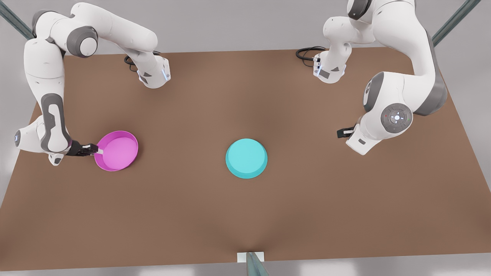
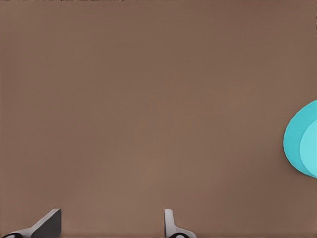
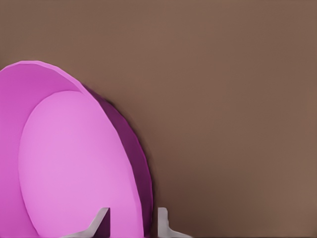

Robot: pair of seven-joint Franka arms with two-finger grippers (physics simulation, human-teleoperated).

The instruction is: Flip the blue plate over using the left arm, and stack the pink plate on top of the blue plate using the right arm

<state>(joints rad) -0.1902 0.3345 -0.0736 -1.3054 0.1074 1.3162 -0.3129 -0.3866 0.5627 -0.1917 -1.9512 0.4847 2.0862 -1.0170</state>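
Front view shows a brown table [image 1: 245, 214] with two white arms mounted at its far edge. Near the middle of the table the blue plate [image 1: 246, 158] lies upside down, its flat bottom facing up and its rim on the surface. Well apart from it, toward the front view's left, the pink plate [image 1: 117, 150] sits with its lighter inside turned upward, slightly tilted. The right gripper [image 1: 96, 150], on the arm at the front view's left, reaches in from the side and its fingers are clamped on the pink plate's rim at the edge away from the blue plate. From the right wrist view, the pink plate [image 3: 74, 158] stands close before the camera, its rim wall passing between the two fingertips [image 3: 99, 220], one inside the dish and one outside. The left gripper [image 1: 342, 133], on the arm at the front view's right, waits above bare table well to the side of the blue plate. From the left wrist view its fingers [image 2: 171, 225] stand wide apart with nothing between them, and the blue plate [image 2: 303, 141] appears far off.
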